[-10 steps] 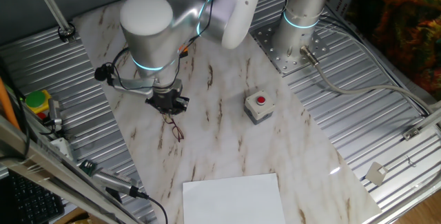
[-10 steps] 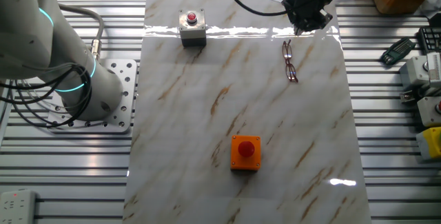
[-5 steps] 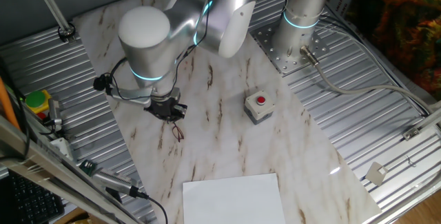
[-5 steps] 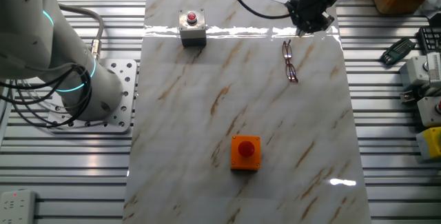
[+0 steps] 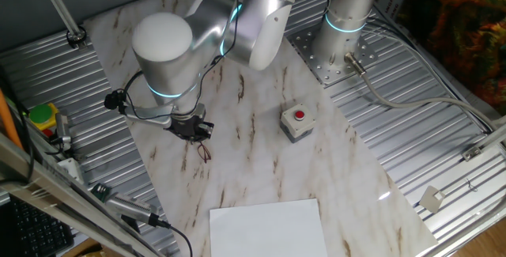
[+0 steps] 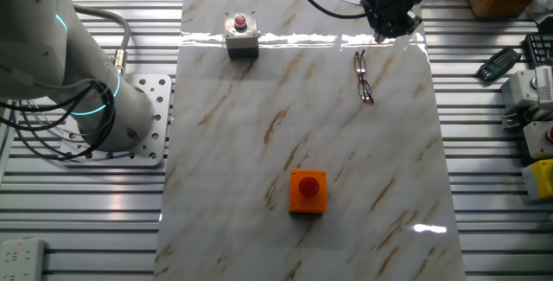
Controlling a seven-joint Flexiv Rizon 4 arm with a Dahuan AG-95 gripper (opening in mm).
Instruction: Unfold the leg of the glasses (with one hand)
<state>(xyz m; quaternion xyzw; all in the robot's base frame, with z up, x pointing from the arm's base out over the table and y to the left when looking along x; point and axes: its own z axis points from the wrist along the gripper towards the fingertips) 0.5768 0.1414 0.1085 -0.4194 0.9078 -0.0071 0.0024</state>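
Observation:
The glasses (image 5: 203, 150) (image 6: 364, 75) lie flat on the marble tabletop, thin dark reddish wire with slim legs. They look folded, though the legs are too fine to tell for sure. My black gripper (image 5: 192, 129) (image 6: 391, 28) hangs just beyond one end of the glasses, well above the table, and does not touch them. The big arm joint hides much of the gripper from one side. Its fingers are too small and dark to show whether they stand open or shut.
A grey box with a red button (image 5: 296, 122) (image 6: 241, 35) stands mid-table. An orange box with a red button (image 6: 308, 191) sits farther along. A white sheet (image 5: 265, 227) lies at the table's end near the glasses. Cables and tools (image 5: 118, 205) crowd the adjacent ribbed edge.
The gripper has drifted a little away from the glasses, toward the table's side edge. The glasses have not moved.

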